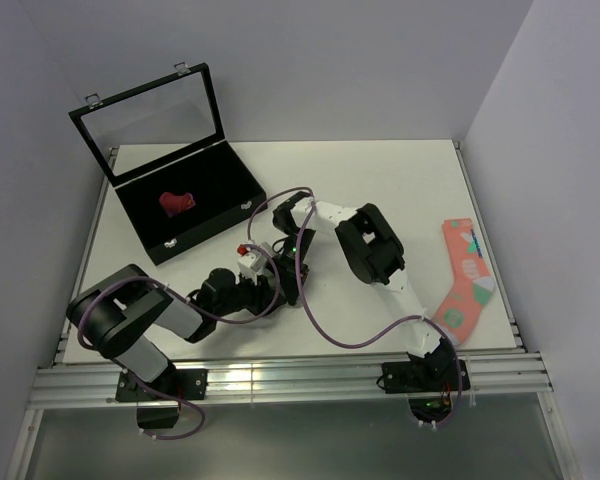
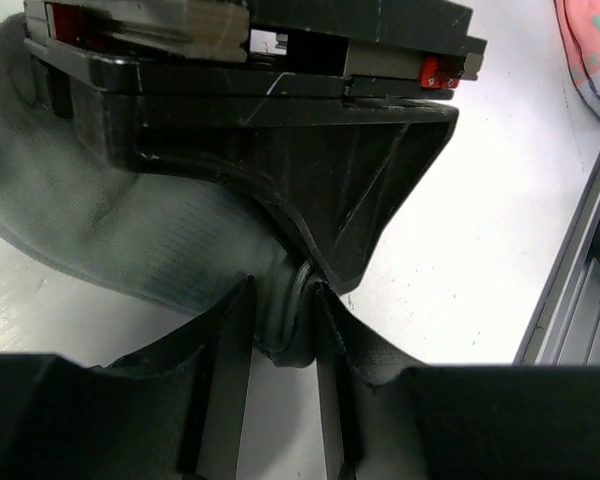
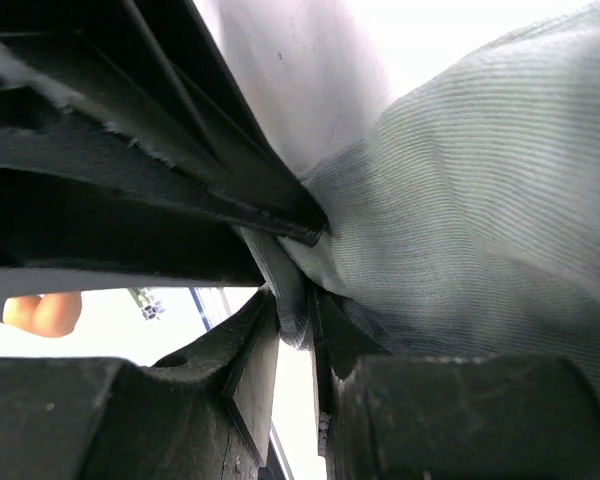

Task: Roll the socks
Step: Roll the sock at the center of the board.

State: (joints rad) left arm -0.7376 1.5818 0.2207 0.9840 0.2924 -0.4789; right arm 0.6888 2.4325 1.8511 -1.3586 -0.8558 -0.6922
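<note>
Display case, black with its glass lid raised, sits at the upper left of the overhead frame and holds a red fabric bundle. Both arms reach low to mid-table, where the left gripper and right gripper each pinch a fold of the ribbed, crumpled grey sock.

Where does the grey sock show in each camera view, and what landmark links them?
Top external: not visible; covered where both arms meet in the middle of the table.
Left wrist: grey sock at left-centre, its fold pinched in the left gripper.
Right wrist: it fills the right half, fold pinched in the right gripper.
Landmark: that fold, where both grippers meet.
</note>
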